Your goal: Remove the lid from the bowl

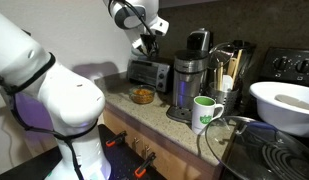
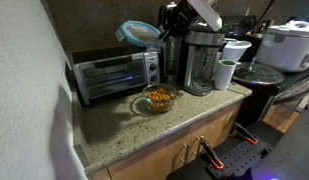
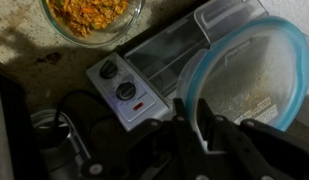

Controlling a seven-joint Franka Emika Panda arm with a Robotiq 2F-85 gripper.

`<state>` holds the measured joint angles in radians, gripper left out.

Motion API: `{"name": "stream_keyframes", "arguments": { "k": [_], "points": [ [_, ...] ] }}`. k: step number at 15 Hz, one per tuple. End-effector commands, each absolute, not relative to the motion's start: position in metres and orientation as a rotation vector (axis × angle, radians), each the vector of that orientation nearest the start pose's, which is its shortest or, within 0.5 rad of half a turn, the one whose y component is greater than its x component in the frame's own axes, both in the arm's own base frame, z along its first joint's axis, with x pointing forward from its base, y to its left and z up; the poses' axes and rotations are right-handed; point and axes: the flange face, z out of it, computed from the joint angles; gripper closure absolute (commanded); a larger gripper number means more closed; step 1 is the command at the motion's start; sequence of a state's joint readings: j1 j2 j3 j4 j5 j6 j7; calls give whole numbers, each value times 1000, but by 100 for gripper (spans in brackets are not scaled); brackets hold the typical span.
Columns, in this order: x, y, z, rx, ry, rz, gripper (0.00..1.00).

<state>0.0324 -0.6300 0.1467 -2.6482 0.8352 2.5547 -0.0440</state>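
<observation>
High over a kitchen counter (image 2: 114, 125), the claw (image 2: 162, 33) is clamped on the rim of the light-blue lid (image 2: 139, 32). It holds the lid in open air, with the lid's far edge clear of everything. In the wrist view the fingers (image 3: 184, 125) pinch the blue rim between them, nearly closed, and the lid's clear panel spreads out beyond them. The toaster oven (image 2: 112, 72) sits directly beneath the lid, apart from it. The coffee maker (image 2: 199, 55) stands just beside the claw and crowds that side. The bowl (image 2: 159, 98) rests uncovered well below the claw, in front of the toaster, showing orange food. Bare granite lies beyond it toward the counter's front edge. A green-and-white mug (image 2: 226, 73) stands past the coffee maker.
</observation>
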Motion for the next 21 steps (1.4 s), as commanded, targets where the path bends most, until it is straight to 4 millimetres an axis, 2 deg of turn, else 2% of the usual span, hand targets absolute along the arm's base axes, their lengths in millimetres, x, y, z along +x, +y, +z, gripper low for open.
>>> {"name": "stream_keyframes", "arguments": {
  "k": [1,5,12,21],
  "points": [
    [418,62,498,-2430,427,-630,96],
    [440,65,495,-2414,437,-585,96],
    [467,83,468,-2445,451,-491,96],
    [497,85,438,-2462,547,-482,96]
  ]
}}
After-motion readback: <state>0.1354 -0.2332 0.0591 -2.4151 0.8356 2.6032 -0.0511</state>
